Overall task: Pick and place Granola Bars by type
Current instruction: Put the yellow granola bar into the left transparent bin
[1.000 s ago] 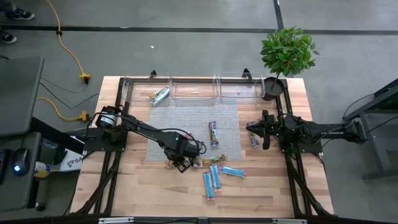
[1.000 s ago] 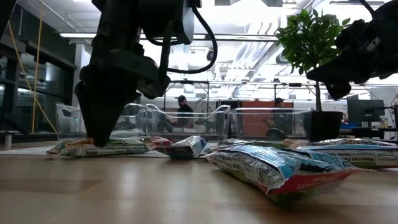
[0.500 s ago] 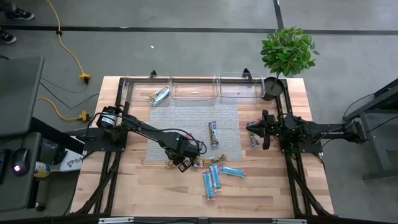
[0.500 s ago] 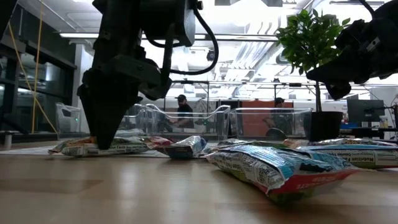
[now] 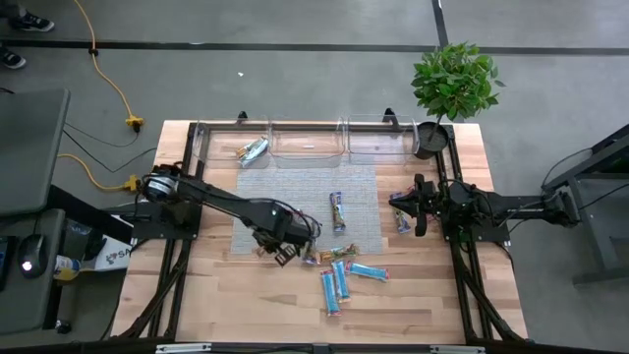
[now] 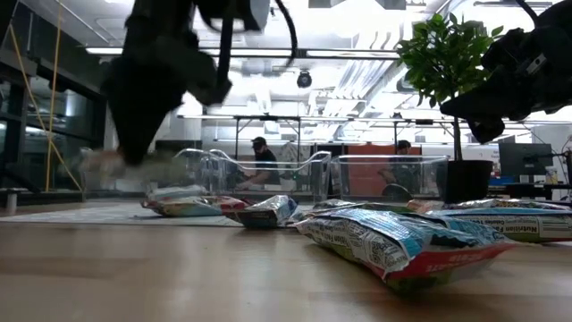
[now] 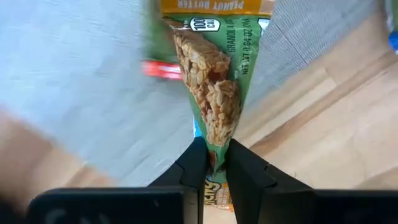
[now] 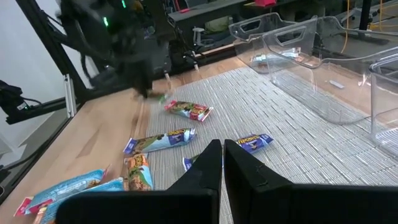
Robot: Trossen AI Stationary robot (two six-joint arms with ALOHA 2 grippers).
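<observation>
My left gripper (image 5: pixel 279 253) (image 7: pixel 214 154) is over the woven mat's near edge, shut on a tan-green granola bar (image 7: pixel 208 74), which shows blurred and off the table in the low view (image 6: pixel 103 162). My right gripper (image 5: pixel 420 210) (image 8: pixel 222 148) waits shut at the table's right side. Lying flat are a purple bar (image 5: pixel 338 211) on the mat, another purple bar (image 5: pixel 401 218) under the right gripper, a tan-green bar (image 5: pixel 339 253), and three light-blue bars (image 5: pixel 341 280) on the wood. One bar (image 5: pixel 254 149) lies in the left bin. My left gripper pinches the tan-green bar between its two fingers near its middle (image 7: pixel 213 144). The rest of the wrapper reaches out on both sides of the fingertips, crosswise to them. The bar is lifted clear of the mat and the table.
Three clear bins (image 5: pixel 308 141) line the far edge. A potted plant (image 5: pixel 454 84) stands at the far right corner. The grey woven mat (image 5: pixel 295 192) covers the middle of the table. Bare wood (image 5: pixel 216 295) is free at the near left.
My left gripper, shut on the tan-green bar, has risen from the table and drifted a little toward the left and far side. The bar, which lay flat before, is now lifted clear. The right arm has kept still.
</observation>
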